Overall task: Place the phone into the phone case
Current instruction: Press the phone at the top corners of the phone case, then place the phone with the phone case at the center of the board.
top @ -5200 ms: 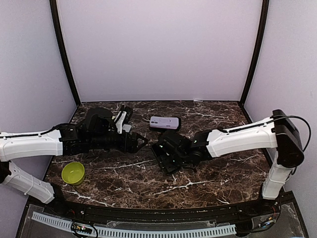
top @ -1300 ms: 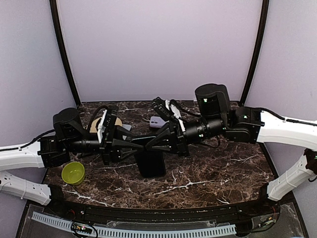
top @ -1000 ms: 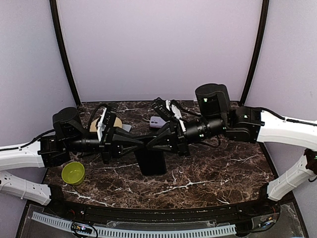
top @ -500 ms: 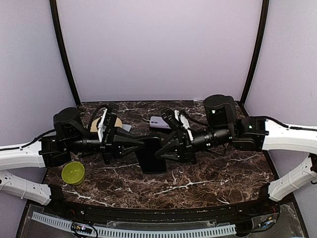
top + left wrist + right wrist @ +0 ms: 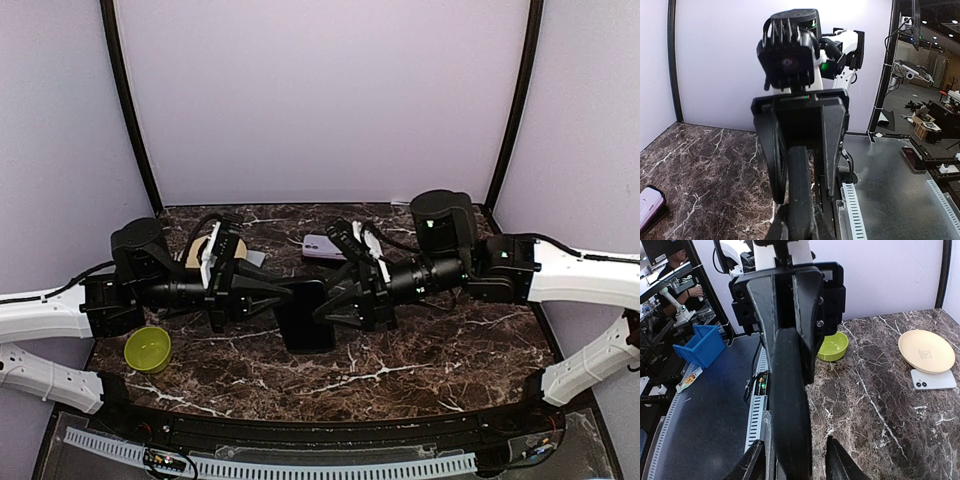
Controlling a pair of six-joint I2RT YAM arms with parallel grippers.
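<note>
The left gripper is closed thin on the left edge of a black slab and holds it in the air above the middle of the table. The slab is flat and dark, and I cannot tell from these views if it is the phone or the case. In both wrist views it is seen edge-on, standing upright between the two grippers, which face each other along one line.

The right gripper is at the right edge of the slab with its jaws apart. In the right wrist view its fingers stand on each side of the slab with a clear gap on both sides, so they do not press it. The left wrist view shows the same: the two right fingers flank the slab without touching its faces. Only the left gripper has the slab.

On the table, near the far left corner, there is a beige plate. A white phone lies just beside it, back side up, with two small lenses showing. A green bowl stands near the left edge, closer to the front. A lilac item with a dark rim lies flat near the far edge, about the middle, behind the right gripper and apart from the slab.
</note>
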